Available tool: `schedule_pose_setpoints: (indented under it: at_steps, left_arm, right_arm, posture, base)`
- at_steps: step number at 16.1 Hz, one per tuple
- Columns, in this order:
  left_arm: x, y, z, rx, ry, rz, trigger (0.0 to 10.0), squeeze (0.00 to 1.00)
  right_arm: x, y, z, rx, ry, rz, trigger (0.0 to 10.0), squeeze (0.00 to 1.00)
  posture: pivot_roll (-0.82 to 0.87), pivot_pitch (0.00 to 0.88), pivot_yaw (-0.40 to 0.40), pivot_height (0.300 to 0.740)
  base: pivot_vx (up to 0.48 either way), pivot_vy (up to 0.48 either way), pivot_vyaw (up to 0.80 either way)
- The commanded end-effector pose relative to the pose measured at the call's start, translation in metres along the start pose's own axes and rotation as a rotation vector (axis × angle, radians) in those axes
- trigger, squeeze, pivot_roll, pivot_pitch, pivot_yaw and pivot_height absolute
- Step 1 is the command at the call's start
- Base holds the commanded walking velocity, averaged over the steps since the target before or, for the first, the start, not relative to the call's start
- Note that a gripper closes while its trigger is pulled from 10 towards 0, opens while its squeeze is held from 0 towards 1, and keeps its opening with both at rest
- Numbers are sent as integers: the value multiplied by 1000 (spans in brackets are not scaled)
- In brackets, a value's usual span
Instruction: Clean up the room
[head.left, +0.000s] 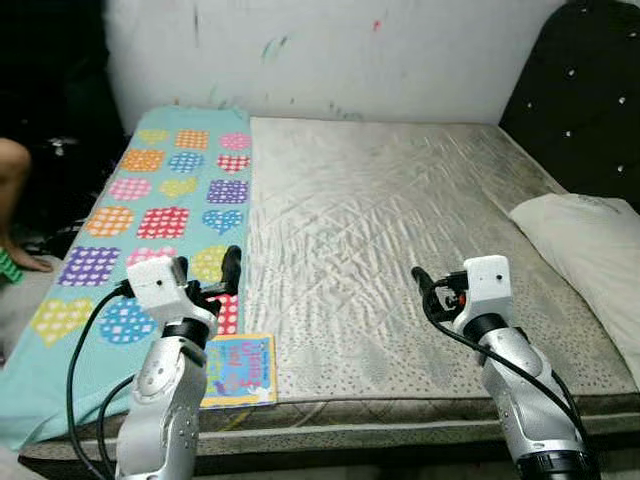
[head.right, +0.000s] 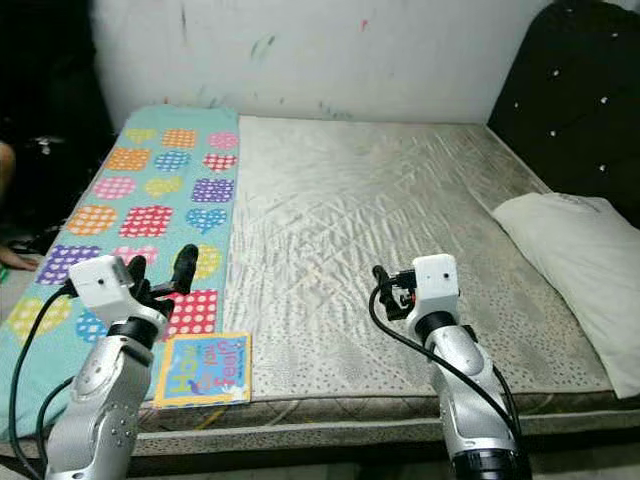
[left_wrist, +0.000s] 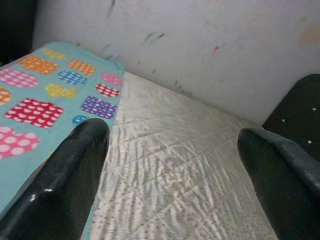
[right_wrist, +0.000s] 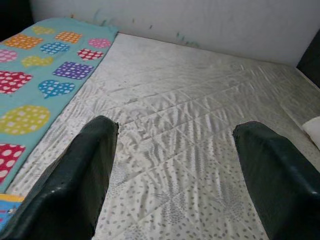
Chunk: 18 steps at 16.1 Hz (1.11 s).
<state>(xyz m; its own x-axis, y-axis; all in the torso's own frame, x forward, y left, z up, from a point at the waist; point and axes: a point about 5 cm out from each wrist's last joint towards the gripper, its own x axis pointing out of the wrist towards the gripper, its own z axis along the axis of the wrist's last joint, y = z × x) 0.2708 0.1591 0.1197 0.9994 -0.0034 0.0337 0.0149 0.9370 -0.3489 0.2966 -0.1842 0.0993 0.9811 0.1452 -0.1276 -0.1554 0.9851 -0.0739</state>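
Mattress (head.left: 380, 230) bare, patterned blanket (head.left: 160, 210) along left, white wall (head.left: 340, 50) behind.

Both silver arms are raised in front of the robot, forearms angled up and forward, white wrist housings uppermost and black cables looping down along each forearm. The left gripper (head.left: 218, 272) points forward from its wrist, fingers (left_wrist: 75, 175) spread wide apart with nothing between them. The right gripper (head.left: 428, 285) is held at about the same height, well apart from the left, its fingers (right_wrist: 85, 180) likewise spread wide and holding nothing. Neither gripper touches anything.
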Motion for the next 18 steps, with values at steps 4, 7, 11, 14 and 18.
schedule_pose_setpoints:
  at_steps: [4,7,11,14,18]
  left_arm:
    - [0,0,-1,-8,5,13,10000,0]
    - [-1,1,-1,-12,9,19,10000,0]
    - [0,0,-1,-18,9,14,10000,0]
    - [1,0,-1,-20,10,6,10000,0]
    - [2,0,-1,-15,10,2,10000,0]
  right_arm:
    - [1,-1,3,-2,-7,3,10000,0]
    - [1,-1,2,-7,3,5,10000,0]
    - [3,-1,0,-3,25,4,10000,0]
    - [2,-2,-1,-7,22,2,10000,0]
    - [3,-1,0,-9,19,8,10000,0]
  posture:
    - [-54,0,-65,740]
    - [-52,0,-68,740]
    - [-54,0,-66,740]
    - [-55,0,-64,740]
    - [-54,0,-64,740]
  base:
    - [0,0,0]
    - [0,0,0]
    - [0,0,-400]
    - [0,0,-800]
    - [0,0,-120]
